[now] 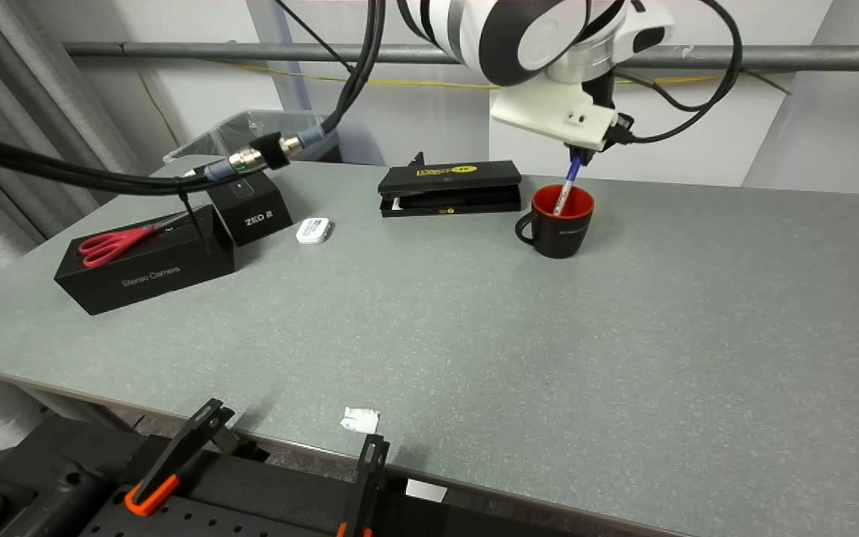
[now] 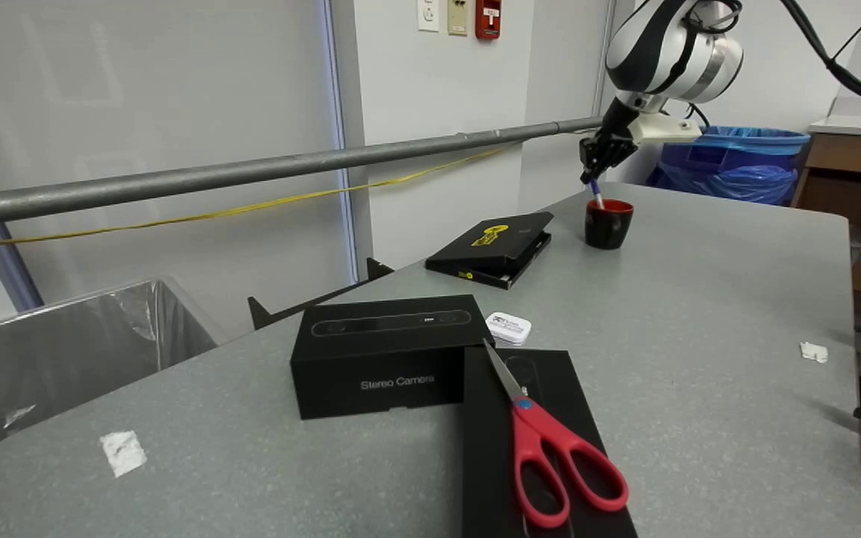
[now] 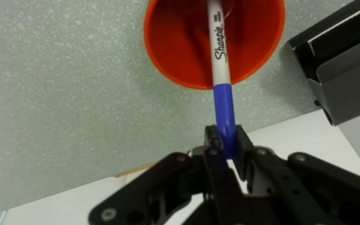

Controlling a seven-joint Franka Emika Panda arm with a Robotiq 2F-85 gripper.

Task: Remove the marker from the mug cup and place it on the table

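Observation:
The mug cup (image 1: 560, 240), dark outside and red inside, stands upright on the grey-green table (image 1: 489, 321). It also shows in an exterior view (image 2: 608, 233) and, cut off at the top, in the wrist view (image 3: 173, 53). The marker (image 3: 219, 56) has a blue cap and a whitish barrel. It stands tilted, with its barrel reaching down inside the mug and its cap up; its lower end is out of the wrist view. My gripper (image 3: 225, 137) is shut on the blue cap, above the mug's rim. Both exterior views show the gripper (image 1: 581, 155) (image 2: 591, 178) over the mug.
A flat black box (image 1: 448, 179) with its lid ajar lies beside the mug. Black camera boxes (image 1: 146, 261) with red scissors (image 1: 116, 245) on top and a small white case (image 1: 313, 230) lie farther off. A wall with a grey pipe (image 1: 772, 57) runs behind the table.

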